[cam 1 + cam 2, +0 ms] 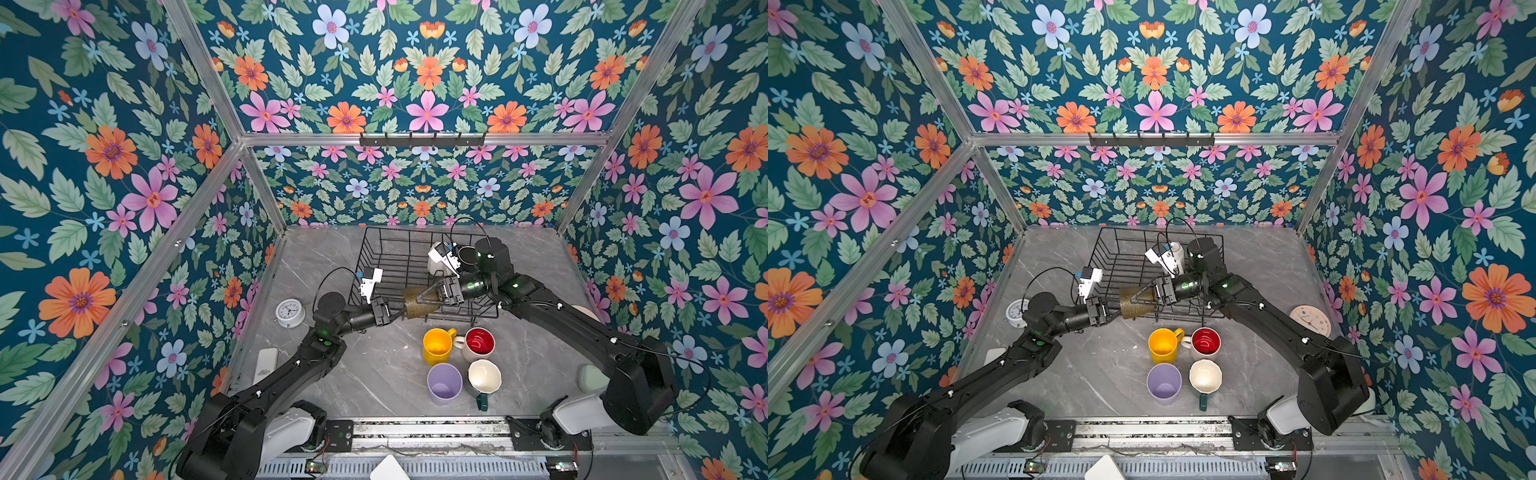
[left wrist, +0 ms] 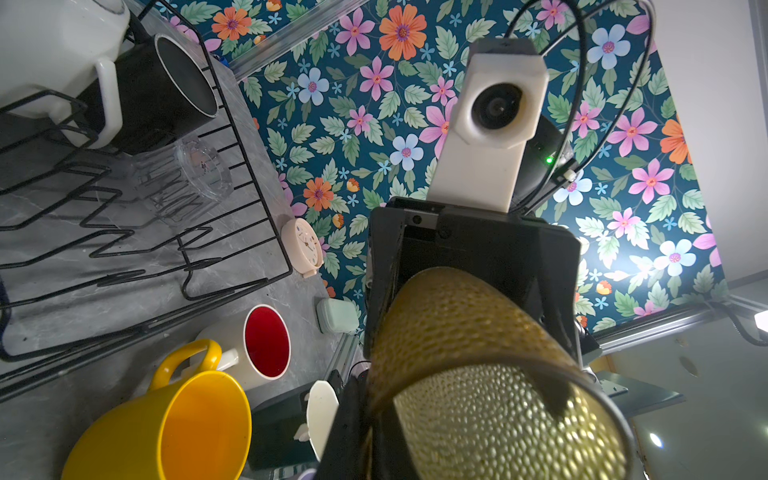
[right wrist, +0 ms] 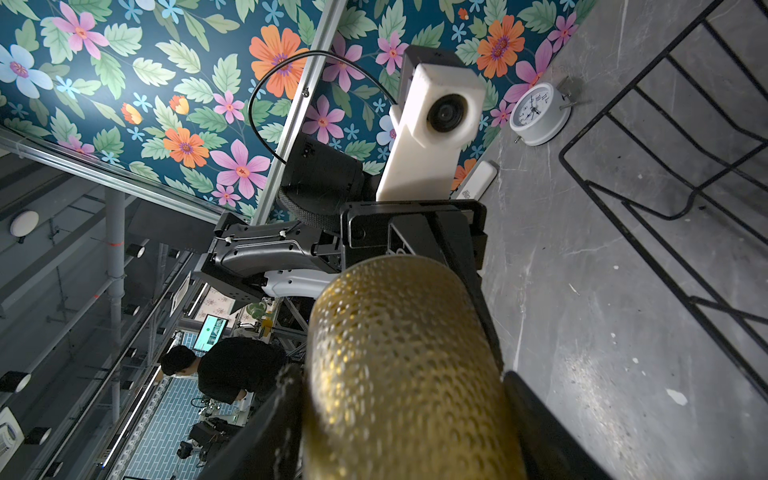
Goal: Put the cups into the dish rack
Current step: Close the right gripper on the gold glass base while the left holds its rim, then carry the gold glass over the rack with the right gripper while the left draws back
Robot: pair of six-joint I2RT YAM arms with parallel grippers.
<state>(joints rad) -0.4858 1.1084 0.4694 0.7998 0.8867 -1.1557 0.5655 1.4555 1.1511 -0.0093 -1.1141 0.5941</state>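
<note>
Top views both show a handover near the front rim of the dish rack. The olive-amber glass hangs level above the counter. The left pincer, its arm stretched low, holds the mouth end, and the right pincer, wrist turned back, straddles the base.

Left wrist view: one finger sits inside the rim, pressed together on the wall.

Right wrist view: fingers lie against both flanks. I'd want the left to let go only once the right grips firmly, then draw straight out.
</note>
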